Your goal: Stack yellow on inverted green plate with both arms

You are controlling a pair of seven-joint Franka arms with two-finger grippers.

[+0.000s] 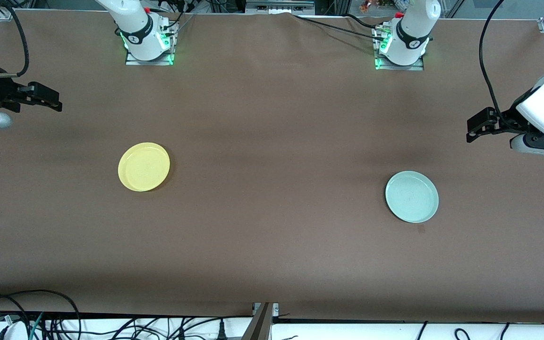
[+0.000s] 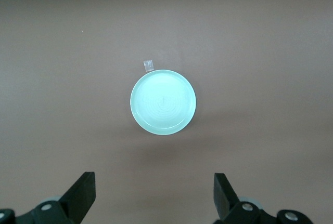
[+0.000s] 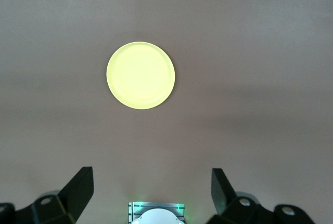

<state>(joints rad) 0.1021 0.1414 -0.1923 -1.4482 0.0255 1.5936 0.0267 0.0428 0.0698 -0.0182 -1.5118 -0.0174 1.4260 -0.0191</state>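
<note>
**Waiting with plates apart**

Lying rim-up on the brown table (image 1: 272, 245), the yellow plate (image 1: 144, 166) sits left of centre in the front view, toward the right arm's end; the green plate (image 1: 412, 196), upside down, sits lower right, well apart. The right gripper (image 1: 45, 99) hangs at the left edge, the left gripper (image 1: 480, 126) at the right edge, both empty with jaws spread wide.
</note>
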